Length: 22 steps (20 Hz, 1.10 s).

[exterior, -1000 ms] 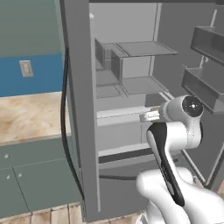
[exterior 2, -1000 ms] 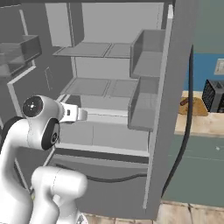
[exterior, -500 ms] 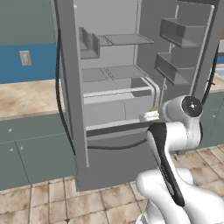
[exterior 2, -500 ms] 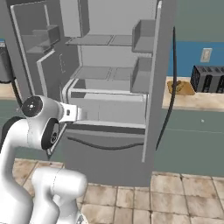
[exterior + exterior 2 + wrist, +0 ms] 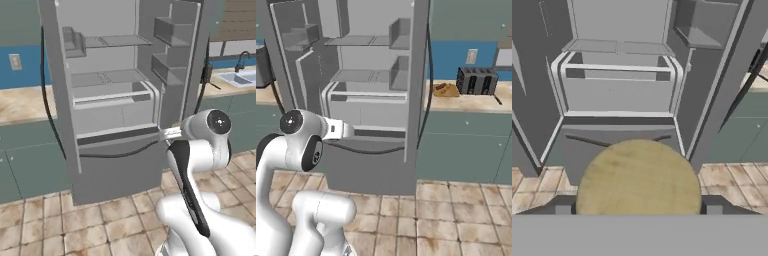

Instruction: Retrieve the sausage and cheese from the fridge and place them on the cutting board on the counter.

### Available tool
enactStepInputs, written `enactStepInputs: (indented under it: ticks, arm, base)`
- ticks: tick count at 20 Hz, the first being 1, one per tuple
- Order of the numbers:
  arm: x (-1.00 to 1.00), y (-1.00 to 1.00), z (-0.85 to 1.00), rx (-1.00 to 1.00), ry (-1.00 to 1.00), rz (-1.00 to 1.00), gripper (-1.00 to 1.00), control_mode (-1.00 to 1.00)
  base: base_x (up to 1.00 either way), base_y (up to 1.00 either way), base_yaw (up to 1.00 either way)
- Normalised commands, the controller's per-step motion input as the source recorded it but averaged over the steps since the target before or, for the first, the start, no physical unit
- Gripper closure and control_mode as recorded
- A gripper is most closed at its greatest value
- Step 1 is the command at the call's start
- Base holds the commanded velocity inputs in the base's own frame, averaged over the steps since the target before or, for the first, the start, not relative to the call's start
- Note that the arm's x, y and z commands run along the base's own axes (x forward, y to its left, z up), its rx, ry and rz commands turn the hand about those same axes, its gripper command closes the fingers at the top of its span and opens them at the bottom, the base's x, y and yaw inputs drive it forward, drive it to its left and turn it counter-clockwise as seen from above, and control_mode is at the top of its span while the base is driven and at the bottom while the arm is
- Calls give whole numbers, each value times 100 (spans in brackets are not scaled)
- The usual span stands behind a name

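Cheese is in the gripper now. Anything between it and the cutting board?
Yes. The open fridge door stands between the cheese and the cutting board, which lies on the counter beside the toaster. The base will likely need to go round it.

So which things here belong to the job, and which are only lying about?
For the job: cheese, fridge, cutting board, counter.
Lying about: toaster, sink, wall socket.
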Motion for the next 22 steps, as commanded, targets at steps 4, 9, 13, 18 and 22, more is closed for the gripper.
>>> enactStepInputs:
  ticks: [4,9,13,18,22]
  arm:
    - [0,0,0,0,0,0,100,100]
    - [0,0,0,0,0,0,100,100]
    - [0,0,0,0,0,0,100,100]
    - [0,0,0,0,0,0,100,100]
    - [0,0,0,0,0,0,100,100]
  base:
    - [-5,-78,-15]
    - [35,-72,-1]
    - [42,-69,0]
    - [59,-61,0]
    - [70,-52,1]
